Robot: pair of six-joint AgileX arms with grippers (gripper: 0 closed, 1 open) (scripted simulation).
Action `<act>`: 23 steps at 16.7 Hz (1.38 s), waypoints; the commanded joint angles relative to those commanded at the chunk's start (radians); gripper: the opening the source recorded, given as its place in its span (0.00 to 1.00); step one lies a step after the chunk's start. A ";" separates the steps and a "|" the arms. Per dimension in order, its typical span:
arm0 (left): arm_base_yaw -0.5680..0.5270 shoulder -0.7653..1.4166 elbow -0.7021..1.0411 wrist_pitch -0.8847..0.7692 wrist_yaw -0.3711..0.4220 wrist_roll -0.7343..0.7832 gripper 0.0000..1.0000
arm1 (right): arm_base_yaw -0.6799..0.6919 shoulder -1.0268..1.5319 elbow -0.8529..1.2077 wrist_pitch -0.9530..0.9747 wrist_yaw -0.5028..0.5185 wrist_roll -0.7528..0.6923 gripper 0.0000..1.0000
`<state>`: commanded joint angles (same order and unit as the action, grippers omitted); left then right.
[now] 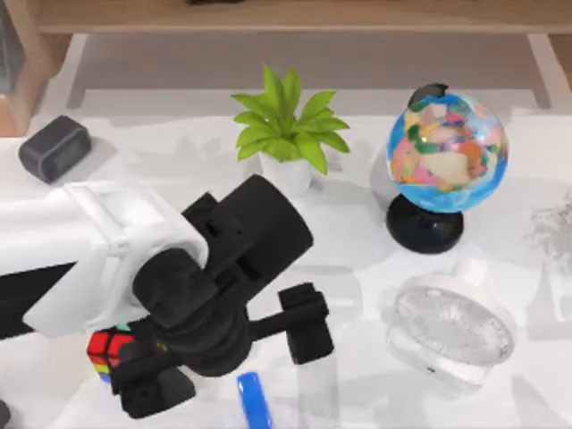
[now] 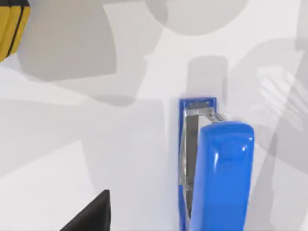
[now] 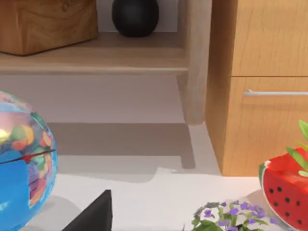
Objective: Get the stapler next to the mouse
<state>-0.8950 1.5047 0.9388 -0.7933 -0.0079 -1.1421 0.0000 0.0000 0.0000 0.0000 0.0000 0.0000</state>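
Note:
The stapler (image 1: pixel 253 399) is a narrow bright blue bar lying flat on the white table near the front edge, left of centre. My left gripper (image 1: pixel 228 362) hangs directly over it, open, with one black finger (image 1: pixel 307 323) to the stapler's right and the other to its left. In the left wrist view the stapler (image 2: pixel 216 168) lies close below, blue top over a metal channel, and one black fingertip (image 2: pixel 91 216) stands apart from it. Nothing is held. The mouse is out of view. A dark edge of my right gripper (image 3: pixel 91 214) shows in the right wrist view, facing the shelves.
A Rubik's cube (image 1: pixel 105 347) sits just left of the left gripper. A potted plant (image 1: pixel 286 134), a globe (image 1: pixel 447 152) and a dark grey box (image 1: pixel 54 147) stand at the back. A white round fan-like object (image 1: pixel 451 331) lies at the right.

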 joint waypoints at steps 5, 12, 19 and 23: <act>-0.105 0.199 0.100 -0.104 -0.004 -0.143 1.00 | 0.000 0.000 0.000 0.000 0.000 0.000 1.00; -0.106 0.215 0.090 -0.088 -0.004 -0.146 1.00 | 0.000 0.000 0.000 0.000 0.000 0.000 1.00; -0.106 0.308 0.001 0.097 -0.004 -0.144 1.00 | 0.000 0.000 0.000 0.000 0.000 0.000 1.00; -0.106 0.309 0.000 0.098 -0.004 -0.144 0.92 | 0.000 0.000 0.000 0.000 0.000 0.000 1.00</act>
<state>-1.0013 1.8136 0.9390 -0.6954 -0.0120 -1.2858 0.0000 0.0000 0.0000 0.0000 0.0000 0.0000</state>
